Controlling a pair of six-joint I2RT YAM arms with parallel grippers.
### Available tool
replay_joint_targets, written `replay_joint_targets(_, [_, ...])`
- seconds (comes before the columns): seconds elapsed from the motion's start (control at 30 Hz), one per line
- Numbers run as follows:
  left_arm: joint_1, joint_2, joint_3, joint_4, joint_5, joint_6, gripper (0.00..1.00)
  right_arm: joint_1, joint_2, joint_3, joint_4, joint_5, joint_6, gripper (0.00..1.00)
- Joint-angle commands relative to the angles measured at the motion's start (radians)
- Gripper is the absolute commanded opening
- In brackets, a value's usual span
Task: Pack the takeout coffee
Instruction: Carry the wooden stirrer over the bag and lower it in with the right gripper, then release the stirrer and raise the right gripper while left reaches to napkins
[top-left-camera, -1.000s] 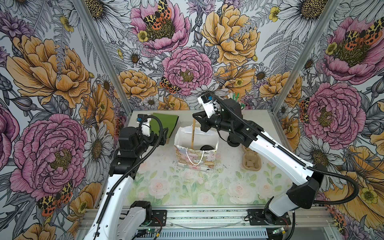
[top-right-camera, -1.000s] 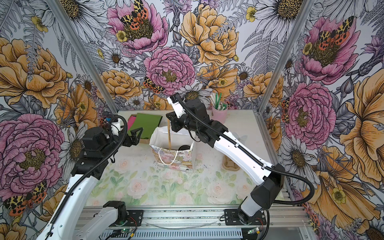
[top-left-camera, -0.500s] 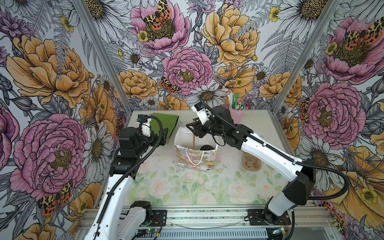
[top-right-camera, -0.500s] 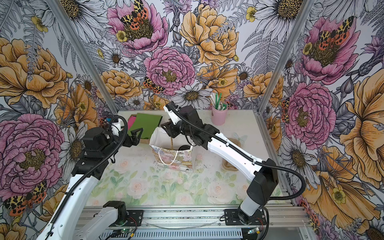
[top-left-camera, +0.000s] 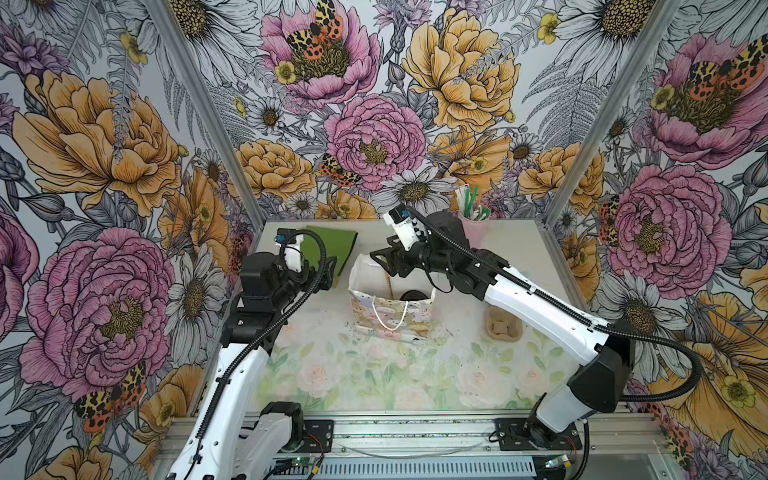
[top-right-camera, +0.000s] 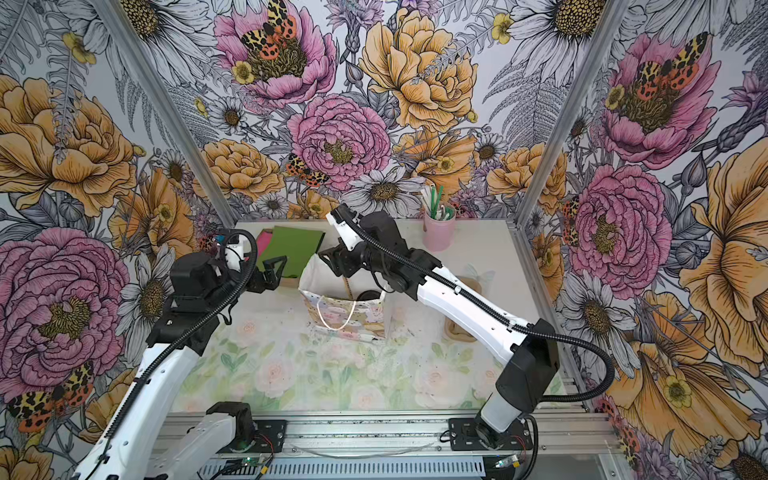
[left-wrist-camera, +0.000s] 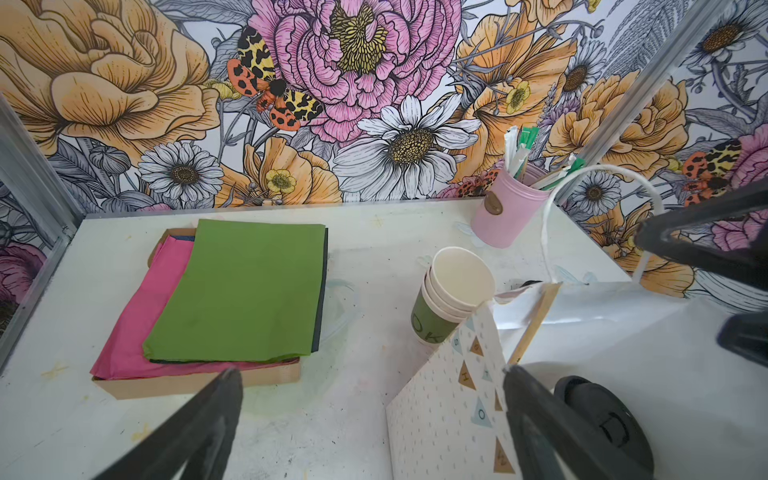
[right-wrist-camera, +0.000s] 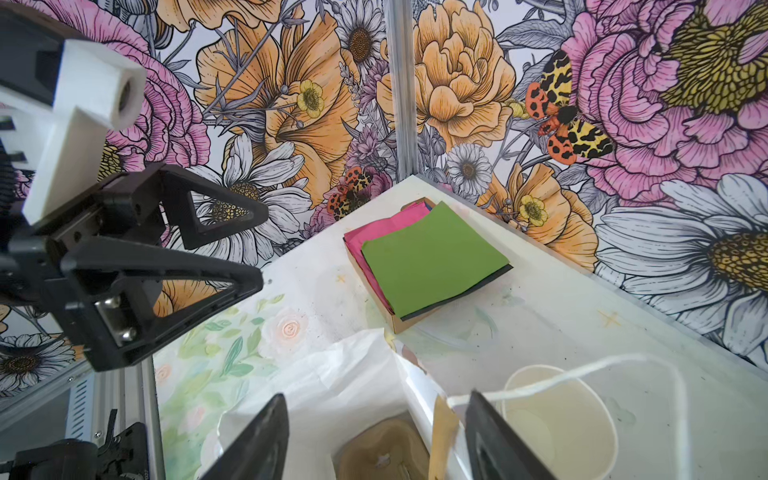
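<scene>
Right jaws part-open over the bag; left jaws wide.
Both hold nothing. Right jaws hang above the mouth of the paper bag (top-left-camera: 390, 318), left jaws beside it. The coffee (left-wrist-camera: 602, 419) sits inside the bag, only its black lid showing, probably upright.

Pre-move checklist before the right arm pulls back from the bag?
1. Coffee inside bag: ok, seen from above.
2. Coffee upright: cannot tell, only its top shows.
3. Right gripper open and empty: ok.
4. Bag handle clear of right gripper: cannot tell, the cord runs close by it.
5. Left gripper open, beside bag: ok.
6. Bag standing: ok.
</scene>
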Motion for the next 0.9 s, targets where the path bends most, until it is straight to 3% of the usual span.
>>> replay_joint_targets(0.0, [0.010,0.018,0.010,0.001,-0.004,-0.008,0.99,0.006,-0.063,-0.007,0.028,0.020,-0.023,0.70])
replay_joint_targets(0.27, [0.049,0.223,0.166,-0.195,-0.036,-0.005,0.94,-0.023,-0.148,-0.078,0.026,0.149,-0.053,0.80])
replay_joint_targets(0.53, [0.079,0.535,0.387,-0.348,-0.001,0.011,0.81,-0.167,-0.223,-0.185,0.023,0.185,0.039,0.88])
replay_joint_targets(0.67, [0.061,0.693,0.512,-0.405,-0.066,0.053,0.71,-0.220,-0.256,-0.230,0.025,0.170,0.064,0.88])
replay_joint_targets(0.87, [-0.002,0.987,0.770,-0.526,-0.165,0.132,0.65,-0.253,-0.292,-0.263,0.023,0.150,0.074,0.89])
